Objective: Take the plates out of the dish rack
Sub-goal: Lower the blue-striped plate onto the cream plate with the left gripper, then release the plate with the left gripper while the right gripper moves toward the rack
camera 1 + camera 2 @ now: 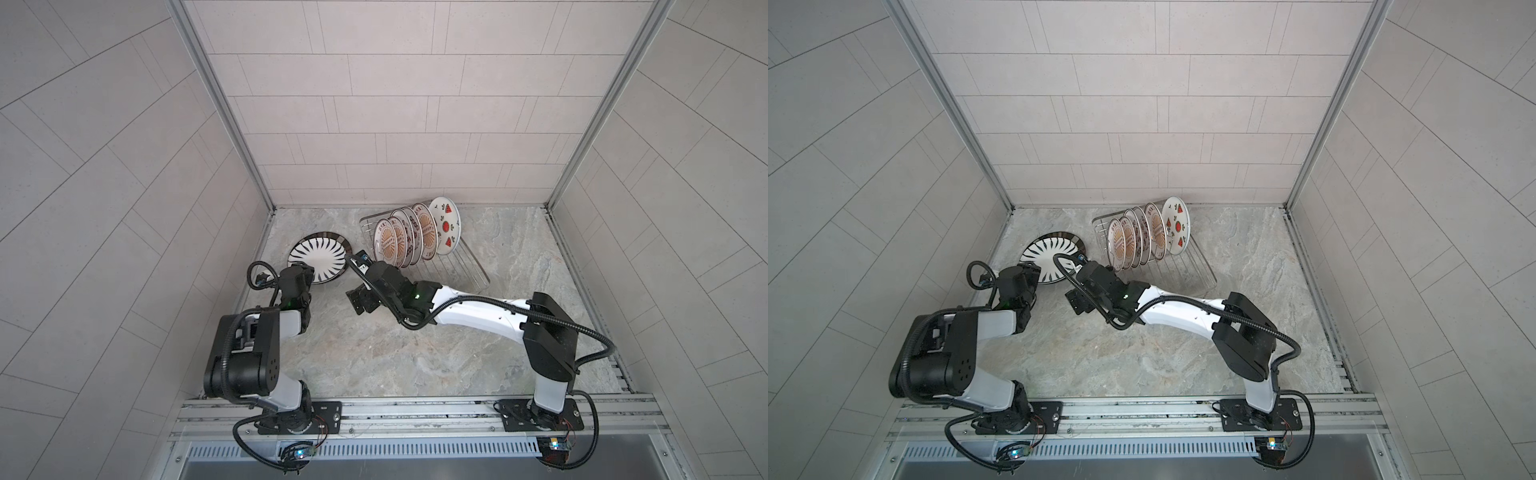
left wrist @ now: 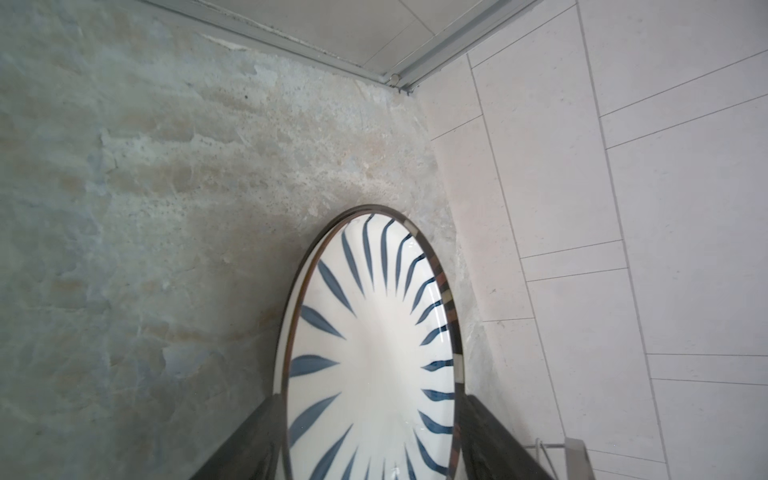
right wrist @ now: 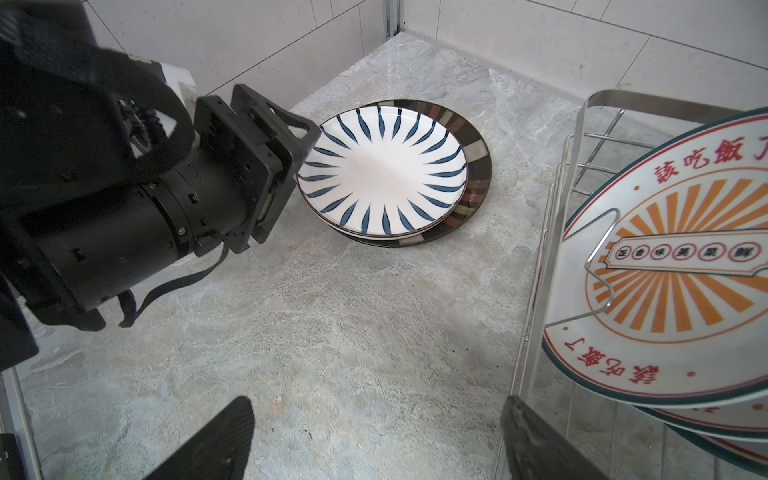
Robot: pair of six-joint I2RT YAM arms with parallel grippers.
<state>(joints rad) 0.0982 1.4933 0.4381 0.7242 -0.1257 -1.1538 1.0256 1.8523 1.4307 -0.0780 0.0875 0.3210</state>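
**Top views.** You have a grey stone-patterned table (image 1: 415, 357) enclosed by tiled walls (image 1: 124, 166).
- Dish rack (image 1: 465, 266): silver wire, set askew at the rear centre of the table. In both top views it carries a row of plates standing on edge.
- Sunburst plate (image 1: 386, 247): nearest you in that row.
- Watermelon plate (image 1: 446, 230): at the far end of the row.
- Striped plate (image 1: 318, 255): out of the dish rack, lying flat on a dark-rimmed plate (image 1: 334, 238), toward the table's left edge and apart from the dish rack.
- Your left end effector (image 1: 309, 272): at the striped plate's near rim.
- Your right end effector (image 1: 357, 262): across the middle, between that stack and the dish rack.

**Left wrist view.**
- Left end effector (image 2: 374, 399): two dark fingers (image 2: 249, 449) stand one on each side of the striped plate (image 2: 374, 353). You cannot tell whether they press it or stand clear.
- Dark-rimmed plate (image 2: 451, 299): a banded edge along one side.

**Right wrist view.**
- Right end effector (image 3: 377, 401): its fingers (image 3: 216, 444) are spread wide with only bare table between them, holding nothing.
- Striped plate (image 3: 382, 170): face up on the dark-rimmed plate (image 3: 478, 166), slightly off centre.
- Left end effector (image 3: 301, 162): at the striped plate's rim.
- Dish rack (image 3: 582, 124): just beside one finger.
- Sunburst plate (image 3: 673, 266): behind an upright wire prong (image 3: 598, 257), with red characters around its border.
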